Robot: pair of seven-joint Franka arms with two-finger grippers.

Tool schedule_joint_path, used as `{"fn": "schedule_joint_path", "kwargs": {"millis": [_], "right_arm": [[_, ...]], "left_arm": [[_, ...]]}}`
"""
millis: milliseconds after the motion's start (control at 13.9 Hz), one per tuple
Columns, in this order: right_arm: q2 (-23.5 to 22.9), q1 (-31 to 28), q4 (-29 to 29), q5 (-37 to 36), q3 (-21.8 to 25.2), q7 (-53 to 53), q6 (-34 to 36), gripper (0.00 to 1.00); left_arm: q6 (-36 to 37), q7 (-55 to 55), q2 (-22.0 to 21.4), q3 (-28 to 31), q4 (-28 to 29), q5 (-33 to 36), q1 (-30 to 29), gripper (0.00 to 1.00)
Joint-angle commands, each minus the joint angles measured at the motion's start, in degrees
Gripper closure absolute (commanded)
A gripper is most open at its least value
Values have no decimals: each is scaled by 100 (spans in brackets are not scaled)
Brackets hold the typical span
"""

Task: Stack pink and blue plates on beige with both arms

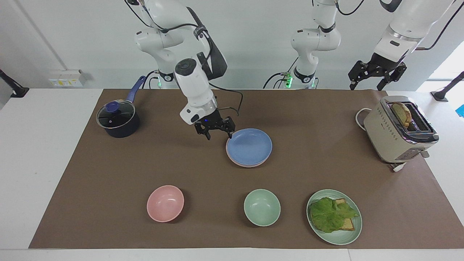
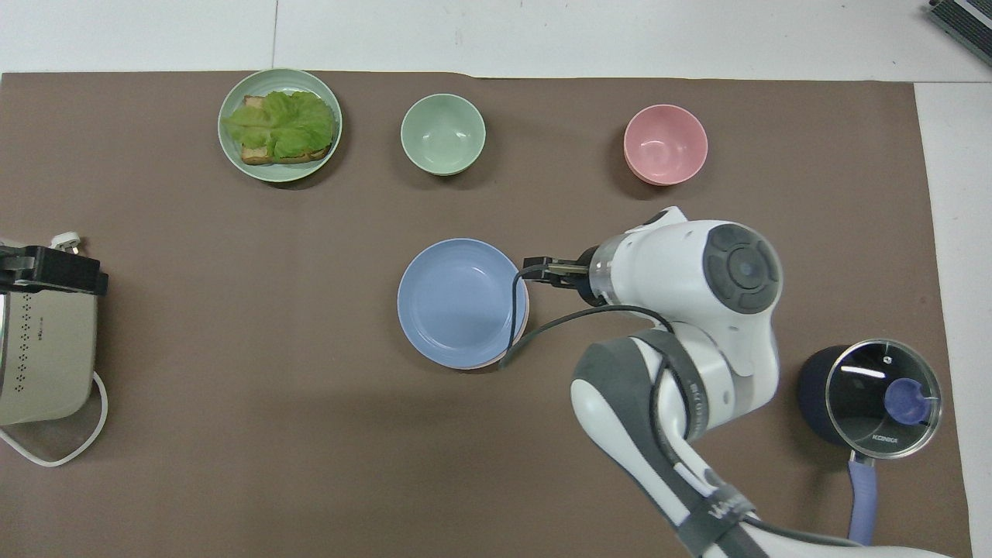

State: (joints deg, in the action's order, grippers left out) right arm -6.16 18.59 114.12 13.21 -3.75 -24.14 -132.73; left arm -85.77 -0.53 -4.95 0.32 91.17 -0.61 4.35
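Observation:
The blue plate (image 1: 249, 146) (image 2: 462, 301) lies flat on top of a stack in the middle of the brown mat. A thin edge of the pink plate (image 1: 242, 164) (image 2: 493, 363) shows under it. The beige plate is hidden beneath them. My right gripper (image 1: 218, 135) (image 2: 552, 272) hangs open well above the mat, beside the stack's rim toward the right arm's end, holding nothing. In the overhead view its wrist covers most of it. My left gripper (image 1: 366, 85) (image 2: 46, 271) waits open, raised over the toaster's end of the table.
A lidded dark saucepan (image 1: 117, 119) stands at the right arm's end and a toaster (image 1: 398, 130) with a bread slice at the left arm's end. Farthest from the robots sit a pink bowl (image 1: 165, 203), a green bowl (image 1: 261, 207) and a green plate (image 1: 349, 235) of lettuce and bread.

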Motion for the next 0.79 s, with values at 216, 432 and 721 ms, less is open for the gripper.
{"fn": "schedule_joint_path", "kwargs": {"millis": [216, 432, 721], "right_arm": [[1089, -1023, 58, -635, -38, 85, 1335, 0], [1258, -1524, -703, -837, -38, 452, 2677, 0], [1214, -1920, -1505, -1373, -38, 1007, 3630, 0]], "left_arm": [[113, -27, -41, -6, -47, 52, -31, 0], [113, -35, -41, -6, -47, 52, -31, 0], [113, -35, -41, -6, -47, 52, -31, 0]]}}
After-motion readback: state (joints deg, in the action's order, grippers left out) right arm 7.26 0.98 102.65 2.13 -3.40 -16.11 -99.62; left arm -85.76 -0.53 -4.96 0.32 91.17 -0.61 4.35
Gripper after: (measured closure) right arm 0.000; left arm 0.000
